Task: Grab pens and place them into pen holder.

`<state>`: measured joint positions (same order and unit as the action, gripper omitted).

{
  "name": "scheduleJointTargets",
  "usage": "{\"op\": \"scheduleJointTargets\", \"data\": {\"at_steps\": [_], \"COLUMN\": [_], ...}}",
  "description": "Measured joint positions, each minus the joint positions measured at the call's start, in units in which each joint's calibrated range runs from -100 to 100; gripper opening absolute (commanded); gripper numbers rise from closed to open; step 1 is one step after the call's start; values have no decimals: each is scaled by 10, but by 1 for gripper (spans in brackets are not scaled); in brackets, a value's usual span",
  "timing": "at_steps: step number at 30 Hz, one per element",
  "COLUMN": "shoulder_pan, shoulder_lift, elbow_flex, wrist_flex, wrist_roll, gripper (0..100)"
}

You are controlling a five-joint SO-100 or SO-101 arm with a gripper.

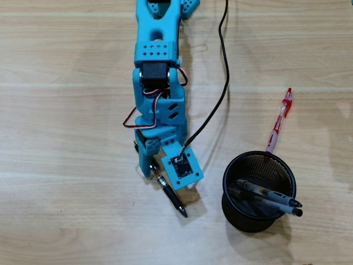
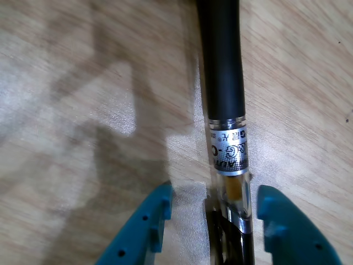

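Jaws standing apart, straddling the clip end of a black pen (image 2: 225,99) lying flat on the wooden table (image 1: 66,210); the right finger sits near the barrel, the left one shows a gap. Gripper (image 2: 212,215) is not yet pinching.

Step, by my reading: third pen, grasp stage. Next move calls for closing squarely on the barrel, lifting, then swinging to the right in the overhead view.

Pen holder (image 1: 258,190) is sitting well apart to the right, two pens (image 1: 270,197) already inside. Red pen (image 1: 279,118) is lying just above its rim. Camera cable (image 1: 220,83) is trailing between arm and holder; snag risk looks slight.
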<state>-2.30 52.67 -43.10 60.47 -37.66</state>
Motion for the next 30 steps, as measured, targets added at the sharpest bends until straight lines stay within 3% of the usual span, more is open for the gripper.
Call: {"op": "scheduleJointTargets", "data": {"at_steps": [7, 19, 30], "shoulder_pan": [2, 2, 3], "shoulder_lift": [7, 8, 14], "elbow_flex": [-8, -25, -251], "wrist_flex": [6, 22, 170], "wrist_roll": [-17, -19, -18], "gripper": [2, 2, 2]}}
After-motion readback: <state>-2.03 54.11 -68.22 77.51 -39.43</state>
